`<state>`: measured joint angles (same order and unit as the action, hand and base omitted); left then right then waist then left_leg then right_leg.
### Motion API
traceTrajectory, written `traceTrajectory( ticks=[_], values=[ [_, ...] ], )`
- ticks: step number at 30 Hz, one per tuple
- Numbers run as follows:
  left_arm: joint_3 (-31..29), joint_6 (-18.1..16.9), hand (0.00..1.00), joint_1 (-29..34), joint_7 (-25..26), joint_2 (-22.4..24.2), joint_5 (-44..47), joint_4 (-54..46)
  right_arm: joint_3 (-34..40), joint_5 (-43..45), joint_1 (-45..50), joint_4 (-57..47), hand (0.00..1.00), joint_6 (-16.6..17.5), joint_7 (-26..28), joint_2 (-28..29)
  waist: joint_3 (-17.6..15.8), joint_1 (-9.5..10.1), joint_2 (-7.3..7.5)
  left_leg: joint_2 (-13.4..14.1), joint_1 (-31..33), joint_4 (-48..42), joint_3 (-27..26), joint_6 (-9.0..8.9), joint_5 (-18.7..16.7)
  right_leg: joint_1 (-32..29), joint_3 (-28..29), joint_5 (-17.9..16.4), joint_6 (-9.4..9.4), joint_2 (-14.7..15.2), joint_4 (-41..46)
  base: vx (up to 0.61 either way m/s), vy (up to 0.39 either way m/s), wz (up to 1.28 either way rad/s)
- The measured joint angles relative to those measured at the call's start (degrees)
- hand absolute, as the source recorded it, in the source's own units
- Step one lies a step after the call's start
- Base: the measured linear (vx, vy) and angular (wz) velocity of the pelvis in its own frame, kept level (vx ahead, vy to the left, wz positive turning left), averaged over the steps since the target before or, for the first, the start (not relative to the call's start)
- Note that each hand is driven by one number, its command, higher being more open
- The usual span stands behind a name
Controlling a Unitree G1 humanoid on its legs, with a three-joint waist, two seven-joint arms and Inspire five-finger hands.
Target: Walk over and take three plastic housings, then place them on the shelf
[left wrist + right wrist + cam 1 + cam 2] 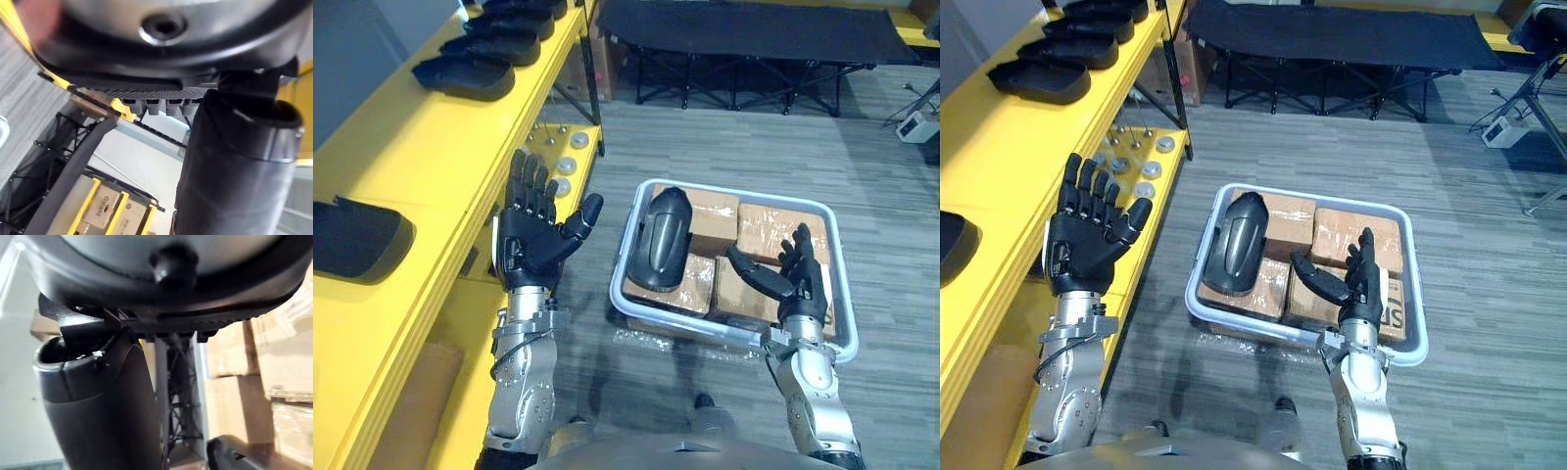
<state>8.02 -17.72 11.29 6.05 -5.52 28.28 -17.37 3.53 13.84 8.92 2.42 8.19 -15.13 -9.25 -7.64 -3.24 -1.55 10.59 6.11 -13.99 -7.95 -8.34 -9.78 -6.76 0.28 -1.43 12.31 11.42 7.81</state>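
Dark fingers on both my hands are straight and spread apart, and they hold nothing. My left hand (533,235) is up in the air just beside the edge of the yellow shelf (421,147). My right hand (800,284) hangs over the near corner of a pale bin (685,323).

Inside the bin, one black plastic housing (661,240) lies on brown boxes (769,230), just past my right thumb and between my two hands. It is the only housing in there. One box by my right hand has dark print on it, but my hand hides most of it and I cannot read it.

On the far side of my left hand, another housing (357,240) sits on the shelf top, cut off at the edge. Past my left fingertips, small round silver things (563,166) lie on a lower yellow board. I cannot tell what they are. Farther along the shelf, a row of housings (465,76) sits near its rim.

Grey floor (881,245) lies open around the bin, with lots of room on my right hand's outer side. Far beyond both hands stands a black folding cot (744,29).
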Motion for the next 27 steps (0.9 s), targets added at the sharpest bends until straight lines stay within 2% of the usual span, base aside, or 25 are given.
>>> traceTrajectory(
  ticks=[1,4,5,8,10,14,20,24,27],
  values=[
    [0.18,0.17,1.0,-0.56,0.78,-1.35,-2.07,0.0,0.59,-0.02,-3.77,3.64,1.0,0.01,-2.0,-0.07,-1.75,0.24,0.25,-0.54,1.71,-0.83,0.56,0.56,0.37,0.16,-1.7,2.88,0.01,0.54,-2.5,-0.13,0.086,0.14],
    [0.44,0.22,1.0,-3.45,1.34,-2.43,-2.12,0.04,2.96,0.0,-12.16,9.72,1.0,-0.02,-6.37,-0.25,-5.29,1.75,0.17,-1.34,4.88,-2.1,2.0,1.29,1.2,0.24,-5.12,6.35,-0.72,1.03,-5.99,-0.21,0.052,0.26],
    [0.28,0.22,1.0,-5.08,1.61,-2.74,-2.1,0.04,3.68,0.07,-17.64,13.27,1.0,-0.33,-8.23,-1.53,-7.0,1.96,-0.08,-1.9,6.66,-2.64,3.08,1.39,1.97,0.19,-6.76,6.71,-1.03,1.39,-7.01,-0.23,0.0,0.39],
    [1.25,0.22,1.0,-7.43,2.11,-2.74,-2.11,0.13,3.79,0.07,-25.59,17.54,1.0,-1.39,-9.65,-5.28,-9.08,3.38,-1.03,-1.94,9.4,-3.12,4.15,0.99,2.76,-1.09,-7.31,7.03,-1.52,1.18,-8.35,-0.15,-0.027,0.2],
    [2.57,0.21,1.0,-8.92,2.11,-2.88,-2.13,0.9,3.75,0.08,-29.52,18.65,1.0,-2.52,-10.43,-7.56,-10.7,3.53,-2.31,-1.79,10.53,-2.87,5.3,0.74,3.74,-1.44,-8.1,7.64,-2.31,0.72,-8.88,-0.12,-0.059,0.13],
    [5.25,0.24,1.0,-12.02,1.95,-3.62,-2.12,4.1,3.1,0.08,-34.85,23.82,1.0,-2.96,-10.78,-9.46,-13.46,3.89,-2.23,-1.19,11.28,-2.84,5.58,0.61,4.49,-2.23,-8.23,8.38,-3.28,-0.04,-8.89,-0.06,-0.037,0.0],
    [5.53,0.26,1.0,-14.69,1.98,-4.65,-2.01,6.28,2.37,0.15,-39.63,31.22,1.0,-5.71,-9.19,-11.99,-15.27,4.54,-1.94,-1.35,11.92,-2.78,5.98,0.64,4.89,-2.64,-8.7,8.52,-3.38,0.02,-8.86,-0.01,-0.003,0.03],
    [5.56,0.27,1.0,-16.65,1.91,-4.73,-1.87,8.14,-1.27,-0.1,-44.62,36.05,1.0,-9.52,-5.19,-16.26,-15.77,4.74,-2.24,-1.62,12.9,-2.46,7.0,0.82,5.68,-3.08,-9.74,8.71,-3.56,0.14,-8.74,0.0,-0.002,0.13],
    [5.6,0.28,1.0,-16.92,1.68,-5.15,-1.69,9.79,-2.99,-2.18,-47.43,39.61,1.0,-10.91,-1.97,-19.39,-15.89,4.73,-2.43,-2.07,12.85,-1.67,7.37,0.98,6.38,-3.07,-10.38,9.27,-3.95,0.53,-8.73,-0.02,0.021,0.1]
  ],
)
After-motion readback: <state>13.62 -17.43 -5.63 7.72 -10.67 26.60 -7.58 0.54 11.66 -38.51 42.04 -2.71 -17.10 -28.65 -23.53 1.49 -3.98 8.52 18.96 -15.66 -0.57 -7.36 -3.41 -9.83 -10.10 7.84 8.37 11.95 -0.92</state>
